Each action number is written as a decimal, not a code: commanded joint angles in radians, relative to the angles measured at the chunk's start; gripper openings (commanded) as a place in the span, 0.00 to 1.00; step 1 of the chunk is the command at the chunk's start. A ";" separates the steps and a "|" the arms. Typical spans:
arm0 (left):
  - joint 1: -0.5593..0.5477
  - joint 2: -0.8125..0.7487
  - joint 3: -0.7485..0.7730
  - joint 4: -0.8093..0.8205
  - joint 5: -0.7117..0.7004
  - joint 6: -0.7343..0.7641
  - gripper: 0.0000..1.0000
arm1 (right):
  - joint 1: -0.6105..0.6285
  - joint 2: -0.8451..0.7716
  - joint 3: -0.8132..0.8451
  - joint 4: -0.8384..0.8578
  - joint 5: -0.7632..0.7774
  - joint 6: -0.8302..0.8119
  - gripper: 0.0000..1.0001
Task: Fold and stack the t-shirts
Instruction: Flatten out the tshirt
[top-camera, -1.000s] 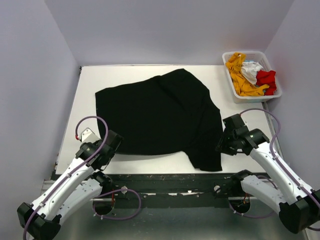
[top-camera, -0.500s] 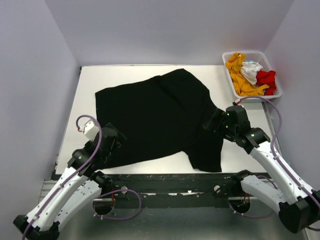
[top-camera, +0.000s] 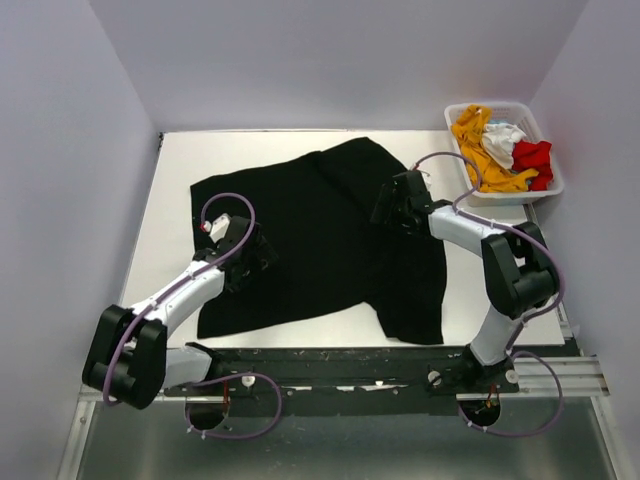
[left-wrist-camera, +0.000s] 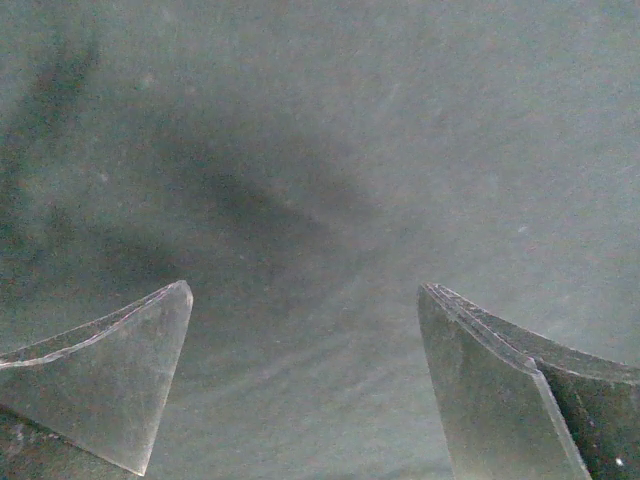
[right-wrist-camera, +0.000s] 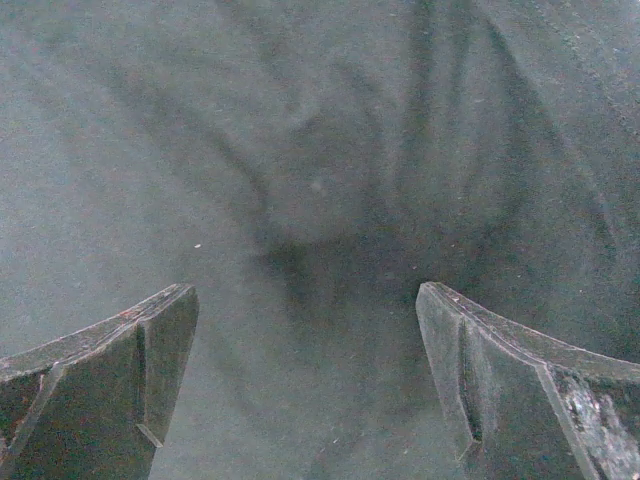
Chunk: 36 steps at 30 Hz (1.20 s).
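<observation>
A large black t-shirt (top-camera: 320, 235) lies spread and rumpled on the white table (top-camera: 170, 170). My left gripper (top-camera: 252, 258) hovers over its left part, open, with only black cloth (left-wrist-camera: 320, 180) between the fingers. Over the shirt's right part my right gripper (top-camera: 392, 208) is also open above creased black cloth (right-wrist-camera: 320, 150). Neither holds anything. Orange-yellow (top-camera: 478, 150), white (top-camera: 503, 140) and red (top-camera: 533, 158) t-shirts lie bunched in the basket at the back right.
The white plastic basket (top-camera: 540, 192) stands at the table's back right corner, by the right wall. Grey walls close the table on three sides. The black shirt's lower right flap (top-camera: 412, 310) reaches near the front edge.
Both arms have swung from the front corners inward over the black shirt. Both grippers have opened. The shirt's left front edge has shifted slightly.
</observation>
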 joint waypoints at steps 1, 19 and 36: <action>0.005 0.079 0.026 -0.012 0.050 0.014 0.99 | -0.018 0.035 -0.023 0.034 0.102 0.013 1.00; 0.003 -0.059 -0.066 -0.096 0.097 0.004 0.99 | -0.031 -0.607 -0.537 -0.145 0.111 0.229 1.00; 0.023 0.050 0.102 -0.001 0.117 0.156 0.99 | -0.106 0.328 0.606 -0.153 0.087 -0.319 1.00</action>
